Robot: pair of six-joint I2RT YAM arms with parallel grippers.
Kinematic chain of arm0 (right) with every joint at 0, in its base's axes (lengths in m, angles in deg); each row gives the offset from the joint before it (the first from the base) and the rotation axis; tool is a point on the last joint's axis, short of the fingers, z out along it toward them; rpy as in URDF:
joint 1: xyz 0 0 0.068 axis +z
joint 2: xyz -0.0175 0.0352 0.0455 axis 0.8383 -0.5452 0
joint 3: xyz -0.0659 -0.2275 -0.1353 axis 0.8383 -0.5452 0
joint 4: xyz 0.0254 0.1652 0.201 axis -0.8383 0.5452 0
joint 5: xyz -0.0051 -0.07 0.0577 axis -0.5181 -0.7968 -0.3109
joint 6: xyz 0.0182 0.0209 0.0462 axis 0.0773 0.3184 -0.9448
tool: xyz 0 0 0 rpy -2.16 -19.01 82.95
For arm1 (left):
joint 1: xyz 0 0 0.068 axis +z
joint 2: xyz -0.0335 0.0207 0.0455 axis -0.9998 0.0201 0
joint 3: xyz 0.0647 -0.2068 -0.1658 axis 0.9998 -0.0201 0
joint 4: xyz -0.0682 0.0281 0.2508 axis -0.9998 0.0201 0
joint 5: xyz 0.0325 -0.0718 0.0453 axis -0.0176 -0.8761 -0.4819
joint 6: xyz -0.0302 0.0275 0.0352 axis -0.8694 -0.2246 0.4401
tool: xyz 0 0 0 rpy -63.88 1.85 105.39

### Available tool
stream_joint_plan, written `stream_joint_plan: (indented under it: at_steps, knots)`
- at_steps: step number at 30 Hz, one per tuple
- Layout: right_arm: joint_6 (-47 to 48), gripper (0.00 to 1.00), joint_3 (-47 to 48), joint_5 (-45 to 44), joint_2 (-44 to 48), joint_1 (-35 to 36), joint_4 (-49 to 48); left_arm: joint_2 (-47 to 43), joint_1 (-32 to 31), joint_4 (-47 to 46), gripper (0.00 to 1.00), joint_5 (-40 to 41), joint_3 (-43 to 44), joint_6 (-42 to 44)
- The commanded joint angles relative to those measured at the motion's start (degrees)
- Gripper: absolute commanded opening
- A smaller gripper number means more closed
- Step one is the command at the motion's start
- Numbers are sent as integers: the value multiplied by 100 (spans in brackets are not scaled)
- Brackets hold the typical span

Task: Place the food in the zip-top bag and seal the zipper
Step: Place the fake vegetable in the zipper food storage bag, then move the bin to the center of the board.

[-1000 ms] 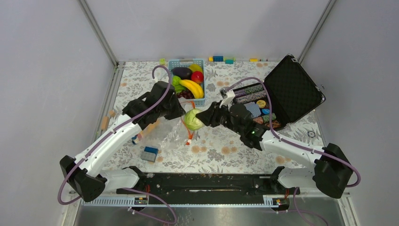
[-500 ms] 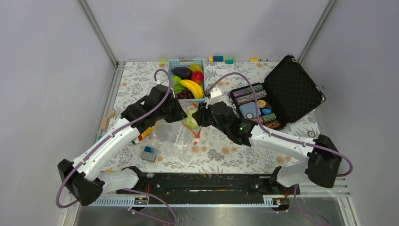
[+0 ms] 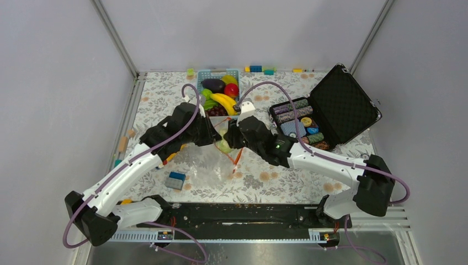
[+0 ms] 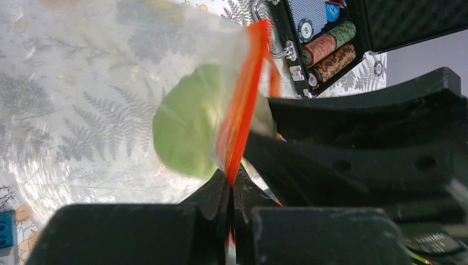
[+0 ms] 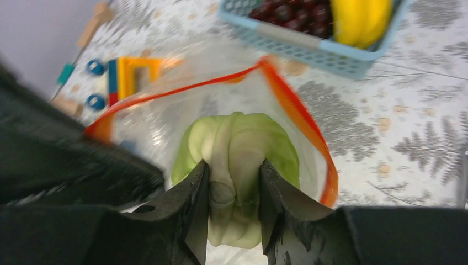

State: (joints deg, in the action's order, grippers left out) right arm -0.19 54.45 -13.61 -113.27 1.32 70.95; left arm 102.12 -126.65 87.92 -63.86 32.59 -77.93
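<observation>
While right jaws clench one cabbage (image 5: 237, 160) inside the bag (image 4: 83, 110), left jaws pinch its zipper (image 4: 243, 110); one basket (image 5: 309, 47) beyond the bag holds one banana (image 3: 225, 102), one apple (image 3: 232, 90), grapes (image 5: 287, 11).

From above, the arms crowd over the cabbage (image 3: 224, 145), so only a green sliver of it shows. In the left wrist view it is a soft blur behind the film of the zip-top bag (image 4: 83, 83). The right wrist view cuts off the blue basket (image 5: 309, 44), banana (image 5: 361, 19) and grapes (image 5: 287, 10) at its top edge.
</observation>
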Motion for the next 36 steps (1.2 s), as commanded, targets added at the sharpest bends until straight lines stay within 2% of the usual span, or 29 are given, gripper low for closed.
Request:
stream_joint_plan:
  at_steps: [1, 3, 4, 8, 11, 18, 22, 25, 28, 33, 36]
  knots:
    - [142, 50, -93, 1492, 584, 43, -352, -149, -5, -348, 0, 123, -83, -45]
    - [177, 71, -146, 1648, 755, 43, -330, -211, -3, -415, 0, 134, -127, -82]
    - [190, 78, -173, 1652, 838, 42, -305, -232, -7, -443, 0, 151, -147, -98]
    - [263, 86, -238, 1501, 1124, 47, -232, -333, -6, -444, 0, 254, -190, -130]
    - [321, 99, -271, 1351, 1391, 34, -226, -374, -5, -277, 0, 457, -148, -132]
    - [547, 100, -314, 537, 2047, 2, -228, -571, -1, 564, 0, 1627, 152, -133]
    - [209, 100, -96, 156, 1751, -457, 234, -819, -1, 961, 0, 2566, 230, -266]
    - [-297, 99, 272, 428, 1060, -1146, 559, -911, 3, 1180, 0, 3031, 366, -291]
    - [-329, 96, 982, 230, -34, -1551, 915, -904, 0, 1241, 0, 3457, 497, -282]
    - [-368, 88, 2447, 331, -1885, -1901, 1436, -680, 30, 1235, 0, 3831, 829, -226]
    - [-421, 82, 3073, 32, -2749, -1993, 1597, -523, 95, 1185, 0, 3838, 986, -114]
